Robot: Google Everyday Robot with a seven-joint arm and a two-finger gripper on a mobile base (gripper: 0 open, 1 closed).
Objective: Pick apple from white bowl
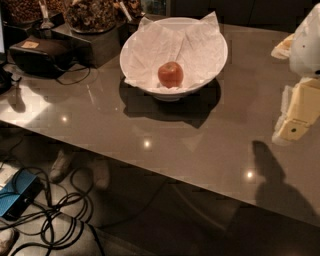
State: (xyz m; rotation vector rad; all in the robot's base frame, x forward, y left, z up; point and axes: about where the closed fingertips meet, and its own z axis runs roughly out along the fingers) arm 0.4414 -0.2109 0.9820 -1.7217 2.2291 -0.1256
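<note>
No readable text anywhere; the hand (296, 117) hangs at the right edge.

The small round red-orange apple (170, 74) lies in the wide white paper-lined bowl (205, 83), far and middle on the smooth grey table (150, 145). Dark glass jars of brown snacks (90, 15) stand far left of the bowl. The pale two-finger gripper (293, 128) hangs over the table's right, well apart from the bowl.
</note>
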